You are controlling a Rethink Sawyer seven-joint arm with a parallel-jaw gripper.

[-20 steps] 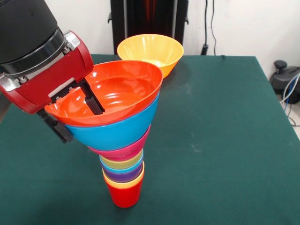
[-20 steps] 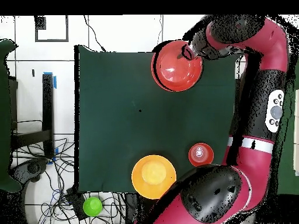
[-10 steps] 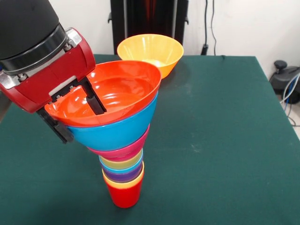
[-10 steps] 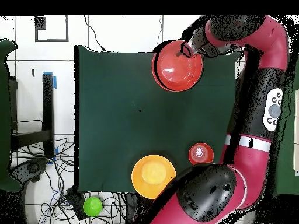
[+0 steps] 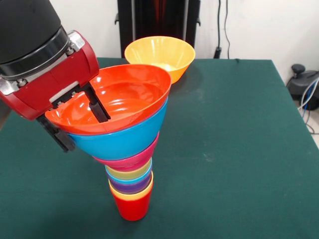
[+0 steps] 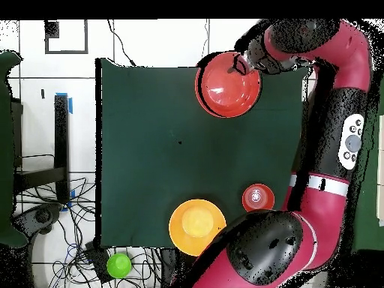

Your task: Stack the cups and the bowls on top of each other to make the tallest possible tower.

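Note:
The tower stands near the table's front. A red cup (image 5: 132, 206) forms its base, with several nested cups (image 5: 130, 180) above it. On these sit a pink bowl (image 5: 133, 159), a blue bowl (image 5: 124, 139) and, on top, a wide orange bowl (image 5: 132, 94) (image 6: 225, 88). The bowls tilt down to the left. My gripper (image 5: 79, 122) (image 6: 241, 64) is open around the orange bowl's left rim, with one finger (image 5: 98, 108) inside the bowl and the other outside by the blue bowl's rim. A large yellow-orange bowl (image 5: 159, 52) (image 6: 197, 225) stands alone at the back.
The green table (image 5: 239, 149) stretches to the right of the tower. A small red-orange bowl (image 6: 257, 198) sits beside the yellow-orange bowl, close to the arm. A green round object (image 6: 118, 265) lies off the table among cables.
My gripper and the orange bowl's rim have shifted slightly left. The rest of the tower and the other bowls have stayed where they were.

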